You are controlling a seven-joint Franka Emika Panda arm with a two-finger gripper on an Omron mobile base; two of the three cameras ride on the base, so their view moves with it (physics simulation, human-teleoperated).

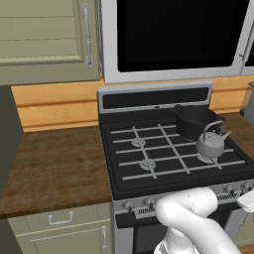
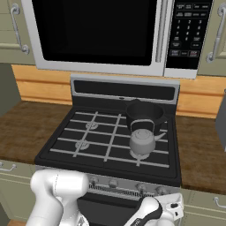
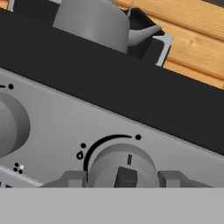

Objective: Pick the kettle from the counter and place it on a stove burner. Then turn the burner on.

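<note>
The shiny grey kettle [image 1: 212, 141] [image 2: 141, 141] [image 3: 94, 22] stands upright on the front right stove burner [image 1: 206, 158] [image 2: 139, 154] of the black range, spout to the right. The counter [image 1: 54, 163] [image 2: 26, 128] lies to the range's left. My gripper [image 3: 122, 177] is low at the range's front panel, below the kettle. Its two fingers [image 3: 72, 178] press on either side of a round grey control knob [image 3: 120, 159]. The knob's mark points up toward the right end of its arc. The white hand [image 2: 170, 212] [image 1: 246, 198] sits at the panel's right end.
A black pot [image 1: 194, 121] [image 2: 143, 114] sits on the back right burner, right behind the kettle. A second knob [image 3: 11, 124] is to the left of the gripped one. A microwave [image 1: 173, 34] hangs above the range. More knobs [image 2: 112, 182] line the panel.
</note>
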